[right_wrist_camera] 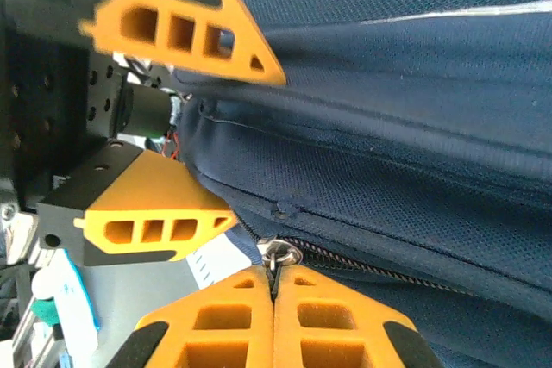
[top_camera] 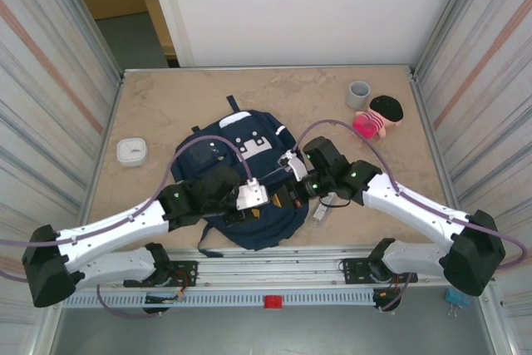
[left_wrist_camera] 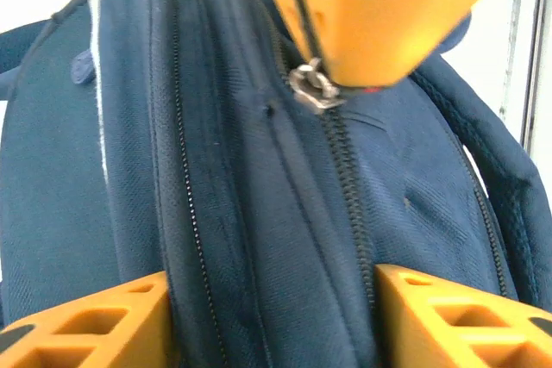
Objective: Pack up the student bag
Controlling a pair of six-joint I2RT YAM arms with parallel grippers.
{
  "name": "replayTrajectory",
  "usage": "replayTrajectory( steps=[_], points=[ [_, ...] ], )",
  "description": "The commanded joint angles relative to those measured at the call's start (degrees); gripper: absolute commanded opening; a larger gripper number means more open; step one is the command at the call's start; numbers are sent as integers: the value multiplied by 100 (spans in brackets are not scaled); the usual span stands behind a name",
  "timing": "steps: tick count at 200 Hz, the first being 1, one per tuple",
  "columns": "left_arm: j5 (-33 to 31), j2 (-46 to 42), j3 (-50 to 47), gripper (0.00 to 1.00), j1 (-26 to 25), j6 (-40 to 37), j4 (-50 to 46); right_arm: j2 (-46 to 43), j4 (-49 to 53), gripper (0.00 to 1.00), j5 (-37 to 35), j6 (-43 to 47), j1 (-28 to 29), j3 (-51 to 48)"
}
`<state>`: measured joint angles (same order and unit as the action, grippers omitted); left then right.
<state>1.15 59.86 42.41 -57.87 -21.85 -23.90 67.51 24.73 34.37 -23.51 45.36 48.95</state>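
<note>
Large navy-blue fabric backpack (top_camera: 249, 130) lay flat on the middle of the beige table (top_camera: 150, 106). It looked soft, floppy and probably light. Right gripper (right_wrist_camera: 274, 277) was clenched on the silver metal zipper pull (right_wrist_camera: 281, 254) at the backpack's near end. Left gripper (left_wrist_camera: 272, 286) stood jaws apart, straddling the fabric ridge beside it. Best holds judged to be the pull and the seam ridge.

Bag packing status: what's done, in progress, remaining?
Done: nothing confirmable, bag interior hidden. In hand: right gripper is shut on the zipper pull of the student bag; left gripper straddles the fabric, open. Remaining: grey cup, doll and white round object lie on the table.
</note>
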Motion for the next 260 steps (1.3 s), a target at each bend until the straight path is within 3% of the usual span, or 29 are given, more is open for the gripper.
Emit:
replayTrajectory(
  steps=[1, 26, 40, 65, 97, 117, 129, 150, 167, 192, 219, 241, 260],
  points=[
    [-337, 12, 70, 42, -5, -175, -122, -74, -356, 0, 462, -31, -18, 236],
    [-422, -247, -89, 12, 1, -187, -149, -121, -394, 0, 701, -5, -197, 154],
    [-439, -477, -182, 3, 27, -202, -240, -180, -400, 0, 850, 29, -422, 53],
    [-500, -939, -285, 0, 240, -164, -634, -344, -305, 0, 913, 172, -970, -226],
    [-1119, -1323, -301, 0, 276, -127, -861, -416, -214, 0, 850, 194, -1408, -487],
    [-1350, -1341, -261, 15, 276, -87, -1000, -417, -562, 0, 974, -31, -1230, -545],
    [-1247, -1345, -226, 31, 276, -43, -1017, -373, -673, 0, 928, -81, -1028, -506],
    [-614, -1364, -130, 62, 276, 118, -882, -256, -741, 0, 818, -156, -645, -384],
    [-198, -1285, -95, 72, 263, 310, -588, -193, -848, 0, 782, -247, -340, -272],
    [216, -1094, -223, 74, 250, 287, -67, -133, -860, 0, 693, -412, -83, -119],
    [228, -690, -255, 73, 241, 315, 260, -167, -936, 0, 723, -517, -9, -105],
    [40, -324, -151, 60, 214, 322, 301, -165, -907, 0, 700, -508, 23, -109],
    [108, -250, -119, 44, 201, 307, 310, -164, -653, 0, 277, -333, 38, -114]
  ],
)
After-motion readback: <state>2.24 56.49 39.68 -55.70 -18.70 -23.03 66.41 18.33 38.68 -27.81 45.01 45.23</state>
